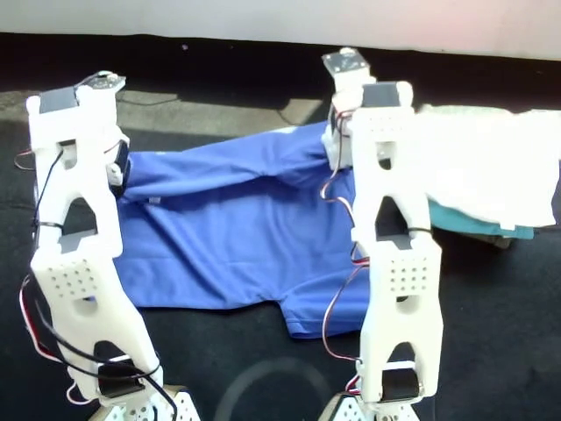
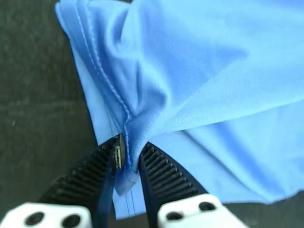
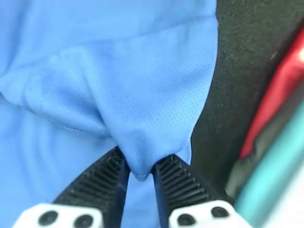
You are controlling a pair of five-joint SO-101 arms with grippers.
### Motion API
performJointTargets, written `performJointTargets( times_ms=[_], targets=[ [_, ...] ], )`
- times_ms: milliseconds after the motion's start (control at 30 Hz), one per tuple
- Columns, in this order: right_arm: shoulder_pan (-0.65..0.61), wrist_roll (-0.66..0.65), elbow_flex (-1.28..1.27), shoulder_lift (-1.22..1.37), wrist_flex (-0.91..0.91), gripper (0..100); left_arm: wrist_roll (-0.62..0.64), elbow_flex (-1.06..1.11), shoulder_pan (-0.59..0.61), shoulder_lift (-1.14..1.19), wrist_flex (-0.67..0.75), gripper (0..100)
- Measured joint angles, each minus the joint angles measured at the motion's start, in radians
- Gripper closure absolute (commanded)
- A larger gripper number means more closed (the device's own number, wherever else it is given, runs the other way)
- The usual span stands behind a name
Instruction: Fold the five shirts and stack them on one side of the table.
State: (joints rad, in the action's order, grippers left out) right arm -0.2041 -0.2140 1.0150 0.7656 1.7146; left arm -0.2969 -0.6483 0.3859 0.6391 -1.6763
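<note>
Left gripper and right gripper each clamped on a pinch of blue shirt, cloth bunched between jaws, rest spread between the two; shallow bites, risk of slipping under uneven pull.

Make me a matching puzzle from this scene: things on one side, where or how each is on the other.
Things:
1. blue shirt
2. white shirt
3. teal shirt
4. left gripper

States:
A. peeking out beneath the white one
B. spread across the middle of the table
C. lying on top, at the side
D. shut on a blue hem

Pairs: 1-B, 2-C, 3-A, 4-D.
</note>
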Motion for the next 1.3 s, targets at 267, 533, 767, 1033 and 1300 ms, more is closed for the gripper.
performJointTargets(
  times_ms=[267, 533, 767, 1033, 1300],
  targets=[
    [0.015, 0.002, -0.109, -0.203, 0.038, 99.3, -0.055, 0.133, 0.002, -0.218, -0.080, 99],
    [0.017, 0.023, -0.594, -0.583, -0.031, 99.3, -0.103, 0.471, 0.029, -0.445, -0.055, 99],
    [0.017, 0.023, -1.232, -1.040, -0.224, 99.3, -0.155, 0.695, 0.063, -0.586, 0.003, 99],
    [0.023, -0.017, -1.685, -1.456, -0.250, 99.3, -0.195, 0.913, 0.080, -0.657, 0.115, 99],
    [0.023, -0.064, -1.895, -1.625, -0.250, 99.3, -0.222, 1.073, 0.086, -0.657, 0.207, 99]
  ],
)
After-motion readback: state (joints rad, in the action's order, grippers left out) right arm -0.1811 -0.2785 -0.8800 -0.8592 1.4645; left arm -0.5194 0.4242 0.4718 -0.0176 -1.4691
